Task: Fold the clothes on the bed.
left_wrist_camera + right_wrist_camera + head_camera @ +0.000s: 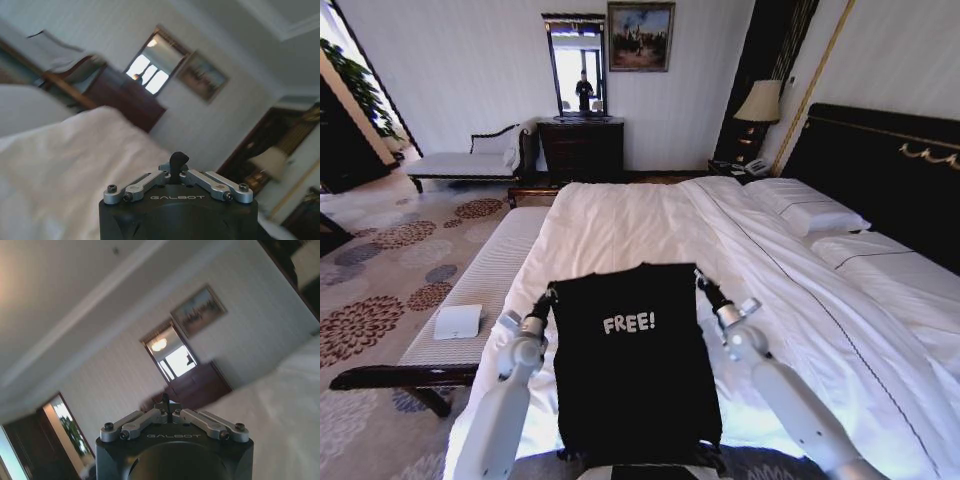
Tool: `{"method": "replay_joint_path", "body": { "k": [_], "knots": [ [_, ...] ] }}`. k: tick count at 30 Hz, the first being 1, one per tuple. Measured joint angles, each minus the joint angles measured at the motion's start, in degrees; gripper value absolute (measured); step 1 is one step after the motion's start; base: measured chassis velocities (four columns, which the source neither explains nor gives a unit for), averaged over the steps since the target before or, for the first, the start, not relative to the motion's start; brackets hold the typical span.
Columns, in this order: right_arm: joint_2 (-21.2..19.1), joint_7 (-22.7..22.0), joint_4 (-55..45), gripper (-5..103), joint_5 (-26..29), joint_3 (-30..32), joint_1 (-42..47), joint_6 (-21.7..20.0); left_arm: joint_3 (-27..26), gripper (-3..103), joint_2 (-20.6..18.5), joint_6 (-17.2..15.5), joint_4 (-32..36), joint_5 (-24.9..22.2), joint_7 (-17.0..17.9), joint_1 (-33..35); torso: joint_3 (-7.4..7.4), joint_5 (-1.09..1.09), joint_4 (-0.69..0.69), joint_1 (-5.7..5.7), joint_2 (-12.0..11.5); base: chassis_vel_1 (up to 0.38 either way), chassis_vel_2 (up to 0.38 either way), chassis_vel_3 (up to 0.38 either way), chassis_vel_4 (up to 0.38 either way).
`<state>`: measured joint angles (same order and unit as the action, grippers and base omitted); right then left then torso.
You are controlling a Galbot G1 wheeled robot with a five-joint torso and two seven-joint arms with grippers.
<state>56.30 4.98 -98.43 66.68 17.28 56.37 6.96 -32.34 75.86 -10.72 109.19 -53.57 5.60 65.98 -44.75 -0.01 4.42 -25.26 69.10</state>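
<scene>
T-shirt (635,370), black, hangs spread in the lower centre of the head view, held up by its two top corners above the near edge of the bed (650,225). Left gripper (549,297) pinches the upper left corner, right gripper (703,284) the upper right; fingers of both closed on the cloth.

Bed: white duvet, pillows (805,215) at right, dark headboard (890,170) far right. Pale bench (470,290) runs along the bed's left side, a small white box (457,321) on it. Patterned carpet (380,280) at left. Back wall: dark dresser (582,148), mirror (575,65), framed painting (640,36); lamp (758,102) upper right.

Left wrist view looks over the duvet (75,165) toward dresser, mirror and painting. Right wrist view tilts up at ceiling (60,295) and wall.

Writing: white "FREE!" on the shirt chest; "GALBOT" on both gripper bodies in the wrist views.
</scene>
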Motion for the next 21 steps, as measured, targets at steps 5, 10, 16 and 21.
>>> {"method": "replay_joint_path", "body": {
  "k": [5,10,16,21],
  "knots": [
    [-1.63,-2.07,-3.3,0,1.98,-0.45,-3.0,-0.78,0.08,2,-3.72,-1.5,5.18,-5.38,3.59,-3.4,0.0,0.0,-0.01,0.0,0.0,0.0,0.0,0.0,0.0],
    [-3.53,-2.03,-0.37,0,4.35,-4.56,-9.5,-1.8,2.13,2,-7.99,-2.43,1.4,-7.04,4.7,-10.03,-0.01,0.01,-0.01,-0.01,0.0,0.0,0.0,0.0,0.0],
    [-3.05,-1.51,13.37,0,6.26,-12.93,-21.75,-2.51,5.75,2,-10.57,-2.51,-11.92,-7.51,4.75,-20.54,-0.03,-0.01,-0.02,-0.03,-0.02,0.0,0.0,0.0,0.0],
    [-0.05,0.0,26.33,0,5.76,-18.67,-29.45,-2.53,10.86,2,-11.34,-2.52,-22.01,-7.15,3.64,-29.9,-0.04,0.0,-0.01,-0.05,-0.03,0.0,0.0,0.0,0.0]
  ]
}}
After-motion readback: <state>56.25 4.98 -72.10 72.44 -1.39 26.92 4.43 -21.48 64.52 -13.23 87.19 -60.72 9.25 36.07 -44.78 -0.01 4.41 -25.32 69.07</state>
